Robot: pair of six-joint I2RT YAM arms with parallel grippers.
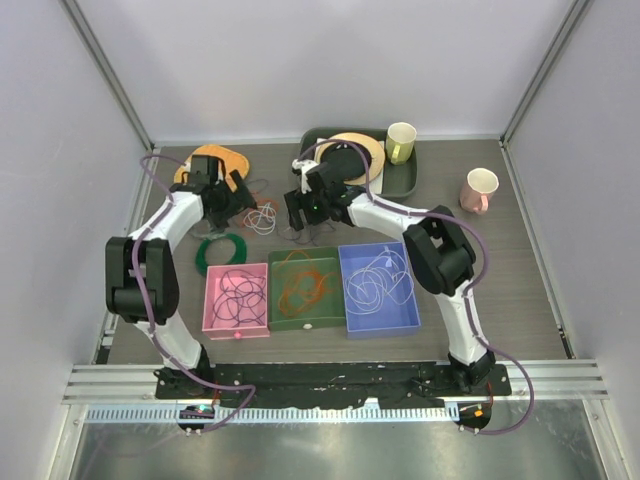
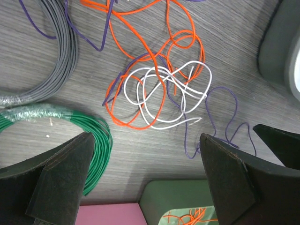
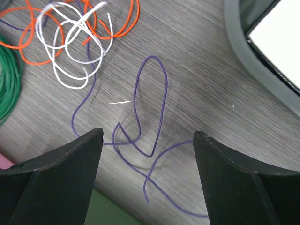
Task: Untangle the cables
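**Two arms close in on a knot of wire.** The cables, thin orange, white and dark purple strands looped through one another, lie on the table just beyond the green tray. The left gripper hangs beyond the tray and to its left, jaws wide apart and empty. The right gripper, straight beyond the tray, is also spread with nothing between its fingers. It hangs over a purple strand trailing from the knot toward the tray.

That stray strand looks the easiest start. The fingers should close low against the table on a single run, clear of its own crossing. Then draw it slowly away, with the other arm pinning the white and orange loops.

Pale walls enclose a grey wood-grain table. A pink tray and a blue tray flank the green one, each holding wire. A green coil sits beyond the tray's left corner, and two cups stand far to its right.
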